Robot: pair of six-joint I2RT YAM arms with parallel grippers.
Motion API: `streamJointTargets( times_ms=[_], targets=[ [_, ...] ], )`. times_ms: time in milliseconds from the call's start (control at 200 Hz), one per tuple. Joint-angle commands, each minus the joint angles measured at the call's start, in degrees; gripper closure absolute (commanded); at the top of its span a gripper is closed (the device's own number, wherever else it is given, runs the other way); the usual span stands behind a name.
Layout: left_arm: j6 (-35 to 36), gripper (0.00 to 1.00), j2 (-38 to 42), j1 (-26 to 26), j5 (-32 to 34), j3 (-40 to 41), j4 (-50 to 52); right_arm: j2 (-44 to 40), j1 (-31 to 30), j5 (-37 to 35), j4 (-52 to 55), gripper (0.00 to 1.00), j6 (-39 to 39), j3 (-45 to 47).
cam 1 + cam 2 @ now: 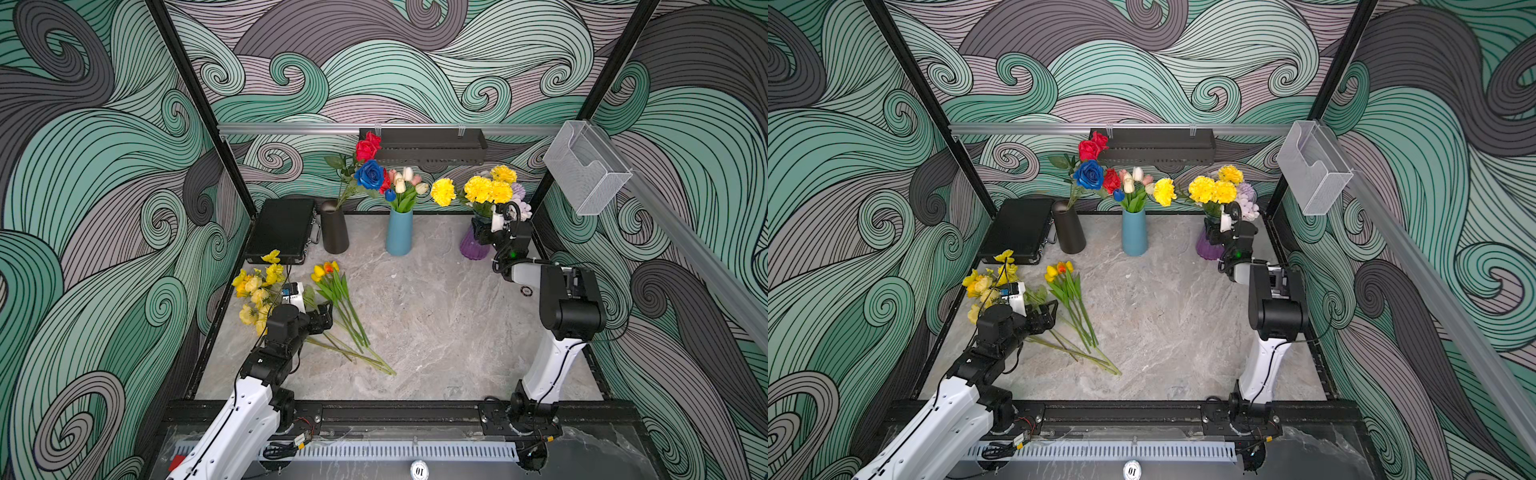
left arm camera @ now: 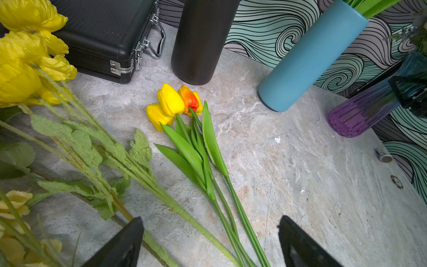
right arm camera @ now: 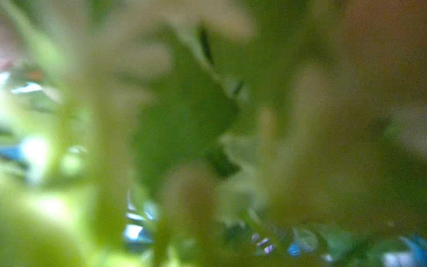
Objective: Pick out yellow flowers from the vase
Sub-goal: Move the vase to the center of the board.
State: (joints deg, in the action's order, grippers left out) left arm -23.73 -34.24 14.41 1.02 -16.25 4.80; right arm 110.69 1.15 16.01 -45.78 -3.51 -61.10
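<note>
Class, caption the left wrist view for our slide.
Open left hand over yellow tulips lying on the tabletop near a black case.

The grey marble table (image 1: 436,316) carries along its far edge, from left to right, a black case (image 1: 282,230), a black vase (image 1: 334,232), a blue vase (image 1: 399,235) and a purple vase (image 1: 471,249). On the near left lie yellow tulips (image 1: 332,286) and, left of them, ruffled yellow flowers (image 1: 255,291), with their stems crossing.
</note>
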Motion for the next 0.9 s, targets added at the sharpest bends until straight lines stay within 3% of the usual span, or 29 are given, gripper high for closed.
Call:
streamJointTargets(
  times_ms=[0,470,895],
  targets=[
    [0.77,0.10,0.92,-0.41,0.47,-0.27,-0.23,-3.71,-2.03,3.41,-1.18,0.44,0.17,1.12],
    [0.72,0.10,1.06,-0.44,0.57,-0.27,-0.19,-4.84,-8.68,9.37,0.43,0.38,-0.68,3.44],
    [0.76,0.10,0.87,-0.36,0.57,-0.27,-0.33,-4.60,-8.75,7.73,-0.59,0.08,-3.08,4.71]
  ],
)
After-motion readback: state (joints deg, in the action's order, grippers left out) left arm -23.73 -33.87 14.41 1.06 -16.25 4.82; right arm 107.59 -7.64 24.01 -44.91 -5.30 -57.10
